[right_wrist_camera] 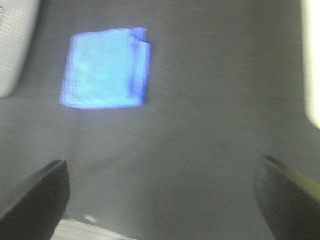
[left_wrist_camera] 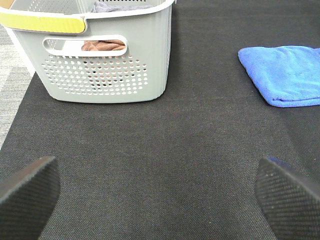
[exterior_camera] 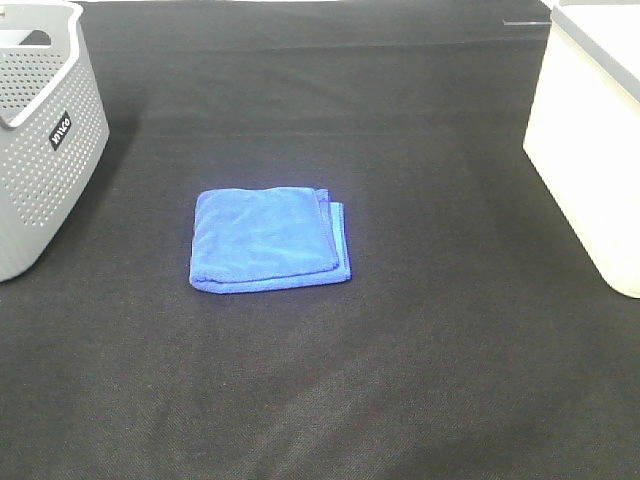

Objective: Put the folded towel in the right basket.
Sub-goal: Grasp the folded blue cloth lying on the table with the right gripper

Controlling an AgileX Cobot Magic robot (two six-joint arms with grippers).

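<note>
A blue folded towel [exterior_camera: 268, 240] lies flat on the black mat near the middle. It also shows in the left wrist view [left_wrist_camera: 284, 73] and, blurred, in the right wrist view [right_wrist_camera: 106, 69]. The right basket [exterior_camera: 592, 130] is cream-white and stands at the right edge of the high view; a strip of it shows in the right wrist view [right_wrist_camera: 312, 60]. Neither arm appears in the high view. My left gripper [left_wrist_camera: 159, 197] is open and empty, well short of the towel. My right gripper [right_wrist_camera: 162, 197] is open and empty, apart from the towel.
A grey perforated basket [exterior_camera: 45, 130] stands at the left; in the left wrist view [left_wrist_camera: 107, 55] it holds a brown cloth and a grey one. The black mat [exterior_camera: 400, 380] covers the table.
</note>
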